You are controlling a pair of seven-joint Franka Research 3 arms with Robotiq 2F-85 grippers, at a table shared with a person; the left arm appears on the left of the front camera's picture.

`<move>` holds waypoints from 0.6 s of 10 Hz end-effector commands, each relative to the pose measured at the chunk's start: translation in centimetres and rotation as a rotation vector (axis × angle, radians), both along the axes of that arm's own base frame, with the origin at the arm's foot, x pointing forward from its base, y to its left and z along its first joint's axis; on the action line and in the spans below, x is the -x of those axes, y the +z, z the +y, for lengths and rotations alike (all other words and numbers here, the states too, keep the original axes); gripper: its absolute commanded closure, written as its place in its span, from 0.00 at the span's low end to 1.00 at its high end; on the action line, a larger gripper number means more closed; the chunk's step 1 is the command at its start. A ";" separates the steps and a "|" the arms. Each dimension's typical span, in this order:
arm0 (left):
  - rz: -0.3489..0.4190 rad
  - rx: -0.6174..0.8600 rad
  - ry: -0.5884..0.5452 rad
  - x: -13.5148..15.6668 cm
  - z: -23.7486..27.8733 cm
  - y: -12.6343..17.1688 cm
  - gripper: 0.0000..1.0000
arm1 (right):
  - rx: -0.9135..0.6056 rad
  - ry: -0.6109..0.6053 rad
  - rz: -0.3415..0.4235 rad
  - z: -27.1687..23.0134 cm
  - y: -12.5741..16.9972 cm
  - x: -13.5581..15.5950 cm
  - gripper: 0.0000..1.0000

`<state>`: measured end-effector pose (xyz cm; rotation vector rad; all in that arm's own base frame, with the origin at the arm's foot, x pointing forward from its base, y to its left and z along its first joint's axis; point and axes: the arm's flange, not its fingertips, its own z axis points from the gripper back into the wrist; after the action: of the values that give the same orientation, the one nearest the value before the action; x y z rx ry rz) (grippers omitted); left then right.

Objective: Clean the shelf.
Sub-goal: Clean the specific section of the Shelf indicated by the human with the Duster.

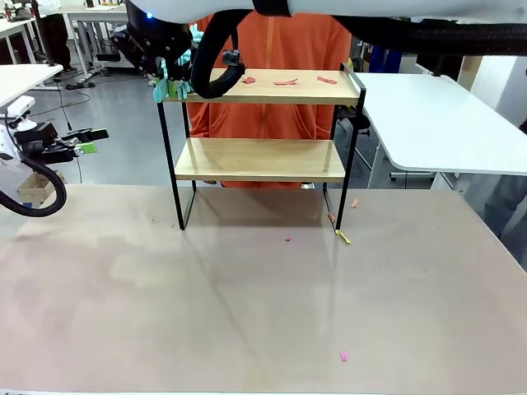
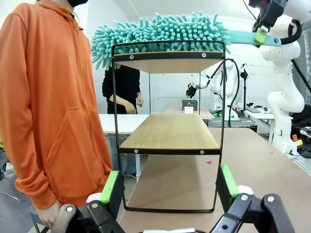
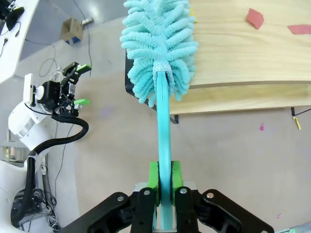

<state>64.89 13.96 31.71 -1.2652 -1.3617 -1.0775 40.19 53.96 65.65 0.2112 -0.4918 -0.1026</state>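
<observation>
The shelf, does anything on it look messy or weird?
Yes. Red scraps litter the top board of the shelf, and pink and yellow bits lie scattered on the table in front. Nothing looks tipped or broken.

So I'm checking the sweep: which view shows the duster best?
Right wrist view: the duster shows up close, handle in the right gripper, head over the shelf end. Left wrist view shows the head side-on; front view, a tuft.

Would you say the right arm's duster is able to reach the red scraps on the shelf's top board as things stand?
Probably yes: the duster in the right gripper rests over one end of the top board, with bare wood between it and the red scraps.
</observation>
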 end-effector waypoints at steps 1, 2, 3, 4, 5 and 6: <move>-0.012 -0.006 -0.006 0.1 0.0 0.3 0.00 | -0.015 -0.029 0.002 -2.2 0.7 0.0 0.87; -0.012 -0.006 -0.006 0.1 0.0 0.3 0.00 | -0.026 -0.047 -0.001 -4.0 1.1 0.2 0.87; -0.012 -0.006 -0.006 0.1 0.0 0.3 0.00 | -0.033 -0.058 0.014 -6.0 1.5 0.3 0.87; -0.012 -0.006 -0.006 0.1 0.0 0.3 0.00 | -0.032 -0.066 0.028 -8.1 1.7 0.6 0.87; -0.012 -0.006 -0.006 0.1 0.0 0.3 0.00 | -0.039 -0.060 0.068 -10.6 1.7 0.6 0.87; -0.012 -0.006 -0.006 0.1 0.0 0.3 0.00 | -0.021 -0.077 0.083 -12.9 1.5 0.7 0.87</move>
<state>64.89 13.97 31.73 -1.2650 -1.3618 -1.0777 40.74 44.94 68.46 0.2026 -0.4350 -0.2136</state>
